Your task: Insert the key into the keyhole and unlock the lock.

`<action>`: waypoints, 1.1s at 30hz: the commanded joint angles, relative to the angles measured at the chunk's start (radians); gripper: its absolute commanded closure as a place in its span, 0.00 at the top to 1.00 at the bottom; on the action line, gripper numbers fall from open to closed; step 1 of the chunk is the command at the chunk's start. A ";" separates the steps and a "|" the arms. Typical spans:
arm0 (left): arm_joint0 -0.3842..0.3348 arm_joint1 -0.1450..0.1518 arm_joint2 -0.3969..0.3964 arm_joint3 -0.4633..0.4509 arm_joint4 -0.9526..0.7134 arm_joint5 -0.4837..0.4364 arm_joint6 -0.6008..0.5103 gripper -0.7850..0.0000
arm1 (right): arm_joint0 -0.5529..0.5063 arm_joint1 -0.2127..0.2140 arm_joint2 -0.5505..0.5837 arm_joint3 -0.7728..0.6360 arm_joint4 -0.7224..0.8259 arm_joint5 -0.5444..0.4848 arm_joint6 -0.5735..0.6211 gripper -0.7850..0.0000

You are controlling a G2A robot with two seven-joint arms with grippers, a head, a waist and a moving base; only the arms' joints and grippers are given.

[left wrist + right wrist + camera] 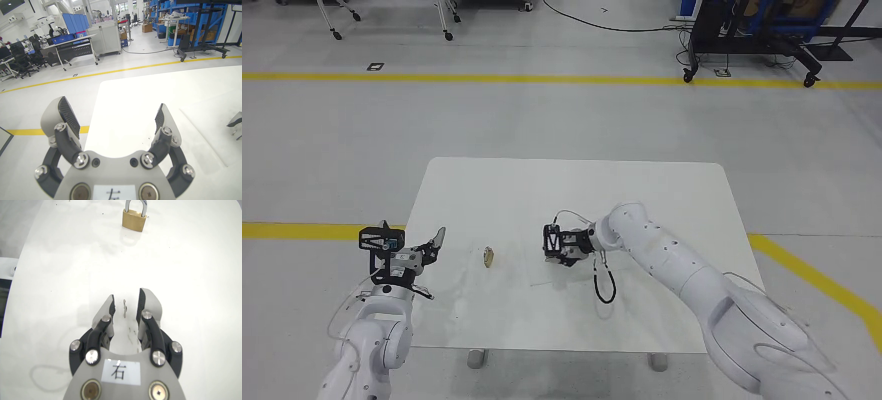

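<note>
Brass lock (134, 222): laid on the counter (189, 294), dead ahead of the right tool (126, 295).
Key (124, 308): seen loose between that tool's narrowly parted pads (113, 306), long axis aimed roughly lockward.
Left tool (112, 102): spread wide, parked farther off.

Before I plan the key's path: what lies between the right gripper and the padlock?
Only bare table, as the right wrist view shows; the key lies inside the open right gripper, the padlock beyond.
</note>
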 commanded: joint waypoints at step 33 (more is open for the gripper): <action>0.000 0.000 0.000 0.000 0.000 0.000 0.000 1.00 | 0.016 -0.006 -0.038 0.105 -0.129 0.117 -0.357 0.00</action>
